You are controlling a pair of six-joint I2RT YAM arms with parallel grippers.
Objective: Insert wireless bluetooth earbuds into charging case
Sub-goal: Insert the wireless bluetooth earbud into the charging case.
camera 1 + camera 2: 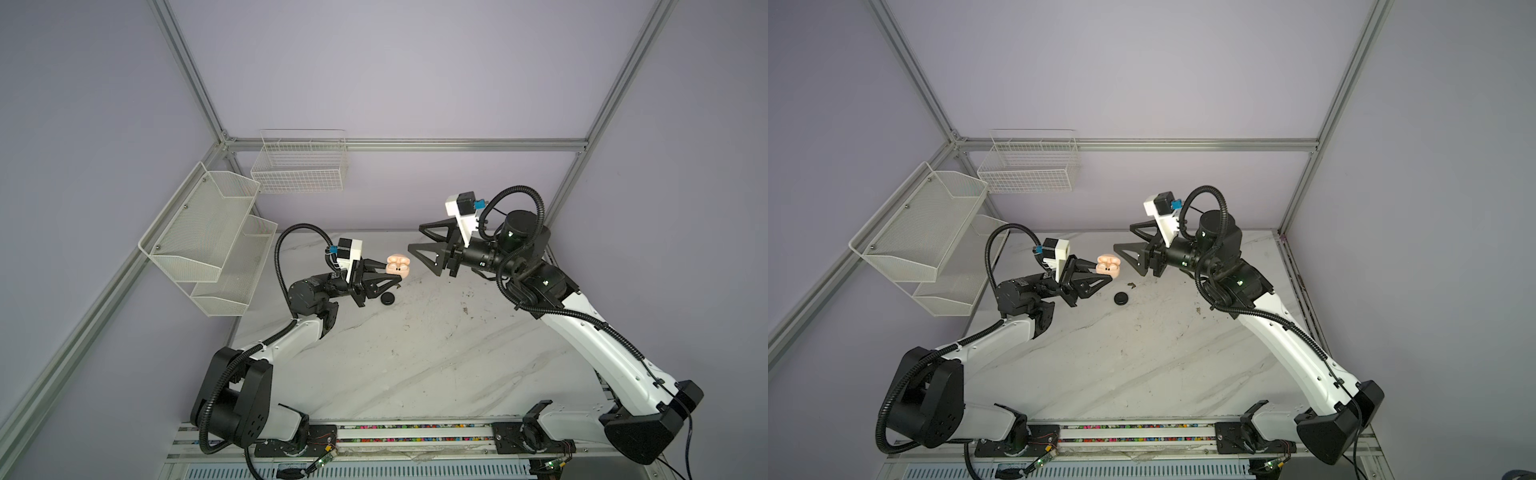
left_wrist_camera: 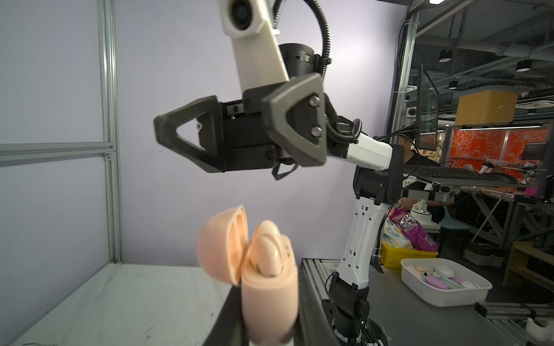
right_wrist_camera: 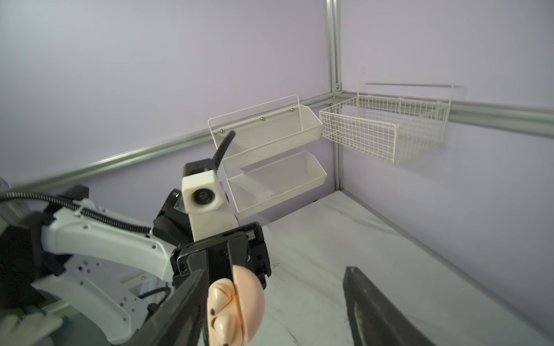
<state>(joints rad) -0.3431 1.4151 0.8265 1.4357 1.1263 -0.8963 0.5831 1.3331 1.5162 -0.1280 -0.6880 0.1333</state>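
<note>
– Starting wide, we have the marble surface (image 1: pixel 415 353), mostly bare, and in both top views our work sits toward its 12 o'clock edge. What are our hands doing?

– Our left hand (image 1: pixel 390 272) is clamped on the charging case (image 1: pixel 397 264), holding it upright. It looks raised off the surface. Our right hand (image 1: pixel 414 237) stands at the case's 2 o'clock with its jaws wide apart and nothing between them. It is near the case but not touching it.

– Anything else nearby?

– A black disc (image 1: pixel 389 298) lies on the surface at the case's 6 o'clock. We cannot tell what it is.

– And the lid (image 2: pixel 218 242)?

– It is swung right back, so the case is fully open.

– Where are the wireless bluetooth earbuds (image 2: pixel 266 248)?

– Two pale pinkish-cream ones sit in the case with their heads showing. We see no black ones anywhere.

– Are they fully seated?

– We cannot be sure. In the left wrist view the heads stand proud of the rim, and that view is blurred.

– So how do we do this step well?

– We judge that seating comes first, then closing. We would hold the left grip firm and the case upright so nothing tips out. Then we would bring one right finger down lightly on the heads, straight along the wells. Sideways pressure could twist the case or flick a bud loose. Last, we would push the lid over from its back.
</note>
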